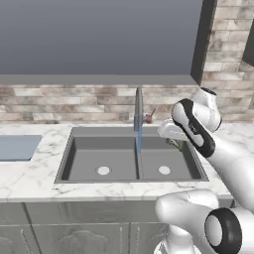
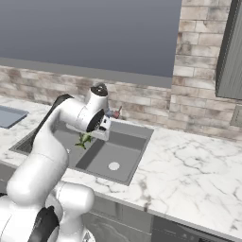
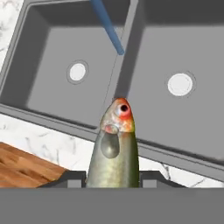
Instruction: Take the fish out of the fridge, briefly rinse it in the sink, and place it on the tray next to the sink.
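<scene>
Over the sink: we hold the fish (image 3: 114, 148) above the near rim of the sink (image 1: 89, 158), head pointing out toward the basins, close to the divider between them.
Gripper: our gripper (image 3: 113, 178) is clenched on the fish, one dark fingertip on either side of its body; in the right base view the fish (image 2: 85, 139) hangs as a small green sliver under the hand.
How it handles: we judge the fish very light, somewhat soft, and likely slippery once wet, so a firm but not crushing squeeze on the thick mid-body suits it; the thin tail and the head would be poor places to take hold.
Water: a blue stream (image 1: 139, 139) falls from the faucet (image 1: 138, 106) beside the divider, near the hand.
Edges: the sink rim, the divider and the gooseneck are the hard things close to us; we would keep the fish above the rim when carrying it sideways.
Open room: both basins lie bare apart from their drains, so there is space to dip under the stream.
Tray: the tray (image 1: 17, 147) sits on the bench (image 1: 30, 176) to the left of the sink, well apart from the hand, with bare marble between.
</scene>
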{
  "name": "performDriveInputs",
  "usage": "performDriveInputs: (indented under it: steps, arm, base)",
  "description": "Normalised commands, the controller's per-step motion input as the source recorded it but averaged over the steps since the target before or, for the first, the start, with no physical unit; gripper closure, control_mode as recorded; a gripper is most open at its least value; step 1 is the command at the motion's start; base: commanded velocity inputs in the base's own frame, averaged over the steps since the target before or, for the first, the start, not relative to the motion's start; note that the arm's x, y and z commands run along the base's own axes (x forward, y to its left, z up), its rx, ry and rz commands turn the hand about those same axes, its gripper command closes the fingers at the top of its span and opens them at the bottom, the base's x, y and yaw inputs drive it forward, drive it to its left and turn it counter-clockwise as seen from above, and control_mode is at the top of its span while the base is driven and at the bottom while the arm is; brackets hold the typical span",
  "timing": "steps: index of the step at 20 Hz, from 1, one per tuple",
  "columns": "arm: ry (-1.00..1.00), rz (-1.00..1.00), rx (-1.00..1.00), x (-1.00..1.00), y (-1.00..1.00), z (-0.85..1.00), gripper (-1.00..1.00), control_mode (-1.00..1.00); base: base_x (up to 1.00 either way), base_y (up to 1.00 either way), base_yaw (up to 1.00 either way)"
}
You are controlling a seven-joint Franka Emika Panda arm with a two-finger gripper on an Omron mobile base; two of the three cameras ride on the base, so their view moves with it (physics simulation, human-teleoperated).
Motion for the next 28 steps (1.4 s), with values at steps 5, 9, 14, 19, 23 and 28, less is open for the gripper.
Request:
performDriveInputs:
  steps: [5, 9, 14, 19, 23, 28]
  arm:
    - [0.07, 0.31, 0.16, 0.83, -0.01, -0.55, 1.0, -1.0]
    - [0.0, 0.22, 0.33, 0.59, -0.37, -0.04, 1.0, -1.0]
    - [0.0, 0.15, 0.06, 0.57, 0.1, -0.43, 1.0, -1.0]
    - [0.0, 0.08, 0.0, 0.48, 0.6, -0.65, 1.0, -1.0]
    - [0.0, 0.05, 0.0, 0.52, 0.35, -0.32, 1.0, -1.0]
    - [-0.03, 0.01, 0.01, 0.43, 0.13, -0.12, 1.0, -1.0]
  base:
    - [0.0, 0.0, 0.0]
    - [0.0, 0.0, 0.0]
    - [0.0, 0.0, 0.0]
    - [0.0, 0.0, 0.0]
    - [0.0, 0.0, 0.0]
    - [0.0, 0.0, 0.0]
